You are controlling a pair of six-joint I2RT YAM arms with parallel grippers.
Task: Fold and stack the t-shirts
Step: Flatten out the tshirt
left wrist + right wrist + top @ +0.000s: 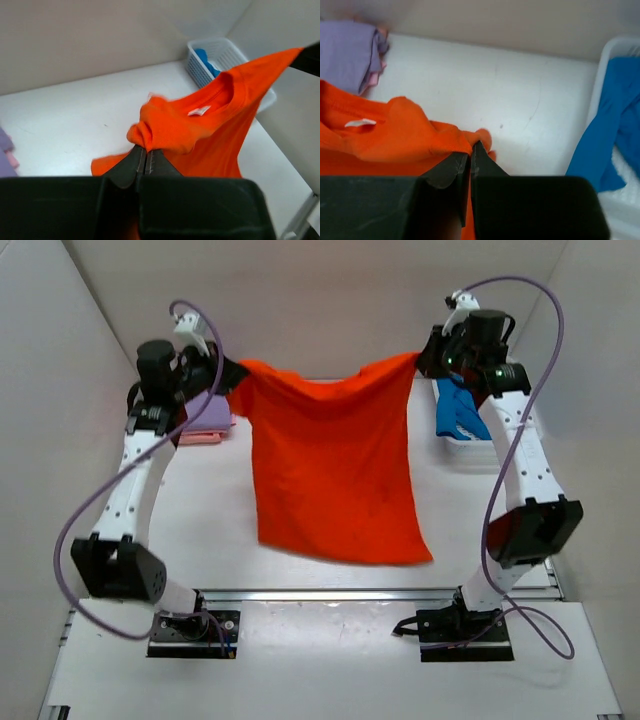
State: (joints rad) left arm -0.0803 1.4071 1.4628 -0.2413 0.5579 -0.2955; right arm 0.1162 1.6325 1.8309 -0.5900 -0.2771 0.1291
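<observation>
The orange-red t-shirt (pixel 335 465) hangs spread between both grippers above the table, its hem draped on the surface near the front. My left gripper (pixel 232 378) is shut on one shoulder (pixel 150 135); my right gripper (pixel 425 358) is shut on the other shoulder (pixel 465 142). The neck with its white label (pixel 199 111) sags between them. A lavender-purple t-shirt (pixel 208 415) lies folded on a pink t-shirt (pixel 200 438) at the back left. A blue t-shirt (pixel 458 410) lies in the basket.
A white mesh basket (pixel 470 448) stands at the back right, also in the left wrist view (pixel 212 57). White walls enclose the table on three sides. A metal rail (pixel 340 593) runs along the front by the arm bases.
</observation>
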